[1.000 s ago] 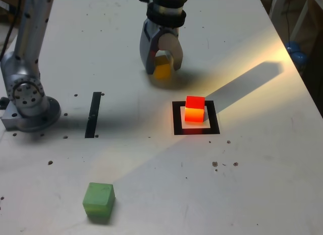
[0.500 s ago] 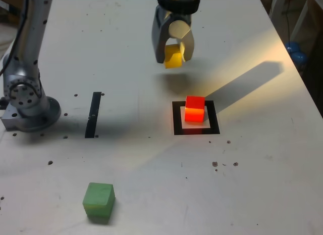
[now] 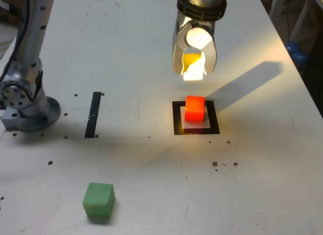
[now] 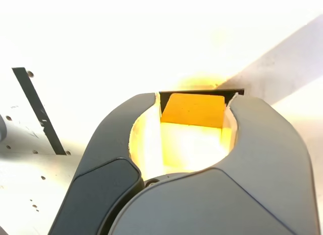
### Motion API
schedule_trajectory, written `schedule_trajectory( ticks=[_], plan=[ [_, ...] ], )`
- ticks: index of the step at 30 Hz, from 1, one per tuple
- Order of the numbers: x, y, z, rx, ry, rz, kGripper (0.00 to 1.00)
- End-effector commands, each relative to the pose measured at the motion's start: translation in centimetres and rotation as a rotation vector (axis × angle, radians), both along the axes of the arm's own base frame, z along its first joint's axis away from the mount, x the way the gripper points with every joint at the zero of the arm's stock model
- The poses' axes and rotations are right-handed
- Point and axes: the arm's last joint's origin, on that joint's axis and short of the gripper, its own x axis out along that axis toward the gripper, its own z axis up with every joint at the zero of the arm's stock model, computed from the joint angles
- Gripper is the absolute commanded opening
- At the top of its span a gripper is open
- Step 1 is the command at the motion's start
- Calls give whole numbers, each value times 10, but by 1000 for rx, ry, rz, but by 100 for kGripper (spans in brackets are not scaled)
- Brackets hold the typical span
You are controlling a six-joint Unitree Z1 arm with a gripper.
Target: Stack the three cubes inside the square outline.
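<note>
Clenched on the small matte yellow cube [image 3: 193,61], grey claw [image 3: 194,68] best centred squarely over the red cube [image 3: 195,108] inside the black square outline [image 3: 176,119] before lowering gently.

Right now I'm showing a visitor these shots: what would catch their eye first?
The brightly lit yellow cube clamped in the claw, hanging above the table near the glowing red cube inside the square outline. Then the green cube, alone toward the exterior view's lower left.
</note>
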Motion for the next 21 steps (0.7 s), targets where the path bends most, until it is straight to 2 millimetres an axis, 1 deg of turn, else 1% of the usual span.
schedule_trajectory(
  ticks=[1, 5, 9, 13, 19, 20, 21],
  plan=[
    [4, -14, -2, -3, 7, -20, 31],
    [8, -35, -5, -6, 12, -44, 31],
    [10, -47, -9, -14, 19, -58, 31],
    [11, -53, -13, -21, 29, -63, 31],
    [12, -54, -19, -22, 44, -64, 32],
    [12, -54, -20, -22, 45, -65, 34],
    [12, -54, -21, -24, 46, -66, 40]
  ],
)
